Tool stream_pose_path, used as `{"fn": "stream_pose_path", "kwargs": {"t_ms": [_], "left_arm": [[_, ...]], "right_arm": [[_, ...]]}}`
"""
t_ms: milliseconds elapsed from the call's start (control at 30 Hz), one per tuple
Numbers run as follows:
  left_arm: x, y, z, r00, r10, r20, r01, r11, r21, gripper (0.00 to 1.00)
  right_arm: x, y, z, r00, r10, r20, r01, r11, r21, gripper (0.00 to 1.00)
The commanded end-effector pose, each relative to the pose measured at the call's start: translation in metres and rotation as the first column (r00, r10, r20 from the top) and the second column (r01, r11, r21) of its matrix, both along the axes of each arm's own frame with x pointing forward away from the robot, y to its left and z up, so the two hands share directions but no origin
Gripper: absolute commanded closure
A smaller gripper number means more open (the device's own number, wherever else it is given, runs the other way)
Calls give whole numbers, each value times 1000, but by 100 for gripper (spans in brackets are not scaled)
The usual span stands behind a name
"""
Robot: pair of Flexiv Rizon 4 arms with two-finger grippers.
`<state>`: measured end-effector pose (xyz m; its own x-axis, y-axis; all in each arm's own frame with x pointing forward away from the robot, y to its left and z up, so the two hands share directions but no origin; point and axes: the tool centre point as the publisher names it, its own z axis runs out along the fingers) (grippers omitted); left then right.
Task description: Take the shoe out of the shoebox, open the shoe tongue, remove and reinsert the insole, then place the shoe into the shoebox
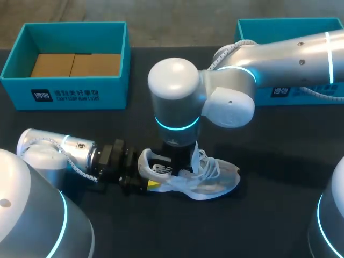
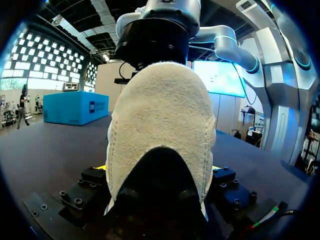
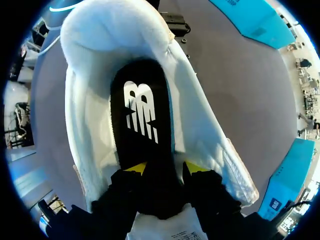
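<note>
White mesh shoe (image 1: 207, 183), left gripper (image 2: 157, 170) clamping its fuzzy heel (image 2: 160, 110) (rounded), right gripper (image 3: 164, 169) pinching flat black insole (image 3: 142, 120)

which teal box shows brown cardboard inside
The left box, at the back left: brown cardboard lines its floor. The right box is largely hidden behind the right arm.

I'm running this from afar in a robotics lab: my left arm (image 1: 59, 150) and right arm (image 1: 290, 59) (each ringed with glowing cyan) reach over a dark worktop (image 1: 269, 215) carrying a teal shoebox (image 1: 115, 91) and a second shoebox (image 1: 269, 27).
</note>
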<state>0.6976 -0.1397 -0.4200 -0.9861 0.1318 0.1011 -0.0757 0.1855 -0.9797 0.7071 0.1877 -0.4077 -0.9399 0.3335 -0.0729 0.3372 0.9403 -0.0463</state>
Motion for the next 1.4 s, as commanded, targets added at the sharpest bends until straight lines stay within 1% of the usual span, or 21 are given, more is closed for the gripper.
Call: {"fn": "stream_pose_path", "kwargs": {"t_ms": [33,167,300,400,500,533,567,733,933,1200,1400], "left_arm": [[3,-1,-4,1000,0,-1,0,1000,1,100],[3,-1,-4,1000,0,-1,0,1000,1,100],[3,-1,-4,1000,0,-1,0,1000,1,100],[3,-1,-4,1000,0,-1,0,1000,1,100],[3,-1,-4,1000,0,-1,0,1000,1,100],[3,-1,-4,1000,0,-1,0,1000,1,100],[3,-1,-4,1000,0,-1,0,1000,1,100],[3,-1,-4,1000,0,-1,0,1000,1,100],[3,-1,-4,1000,0,-1,0,1000,1,100],[3,-1,-4,1000,0,-1,0,1000,1,100],[3,-1,-4,1000,0,-1,0,1000,1,100]], "right_arm": [[2,8,-30,997,5,-80,-5,1000,6,58],[-4,12,-38,985,21,-169,-20,1000,4,59],[-11,15,-43,967,0,-256,-5,1000,-19,63],[-17,15,-47,956,-4,-293,-3,1000,-23,69],[-24,16,-49,950,-12,-312,6,1000,-20,75],[-27,15,-49,949,-15,-314,8,1000,-22,83],[-30,15,-49,950,-18,-312,13,1000,-18,100],[-42,14,-40,961,-23,-276,25,1000,5,100],[-48,14,-24,973,-11,-232,18,999,28,100],[-45,15,9,990,17,-137,-6,997,79,100],[-43,17,29,997,21,-78,-14,995,101,100]]}}
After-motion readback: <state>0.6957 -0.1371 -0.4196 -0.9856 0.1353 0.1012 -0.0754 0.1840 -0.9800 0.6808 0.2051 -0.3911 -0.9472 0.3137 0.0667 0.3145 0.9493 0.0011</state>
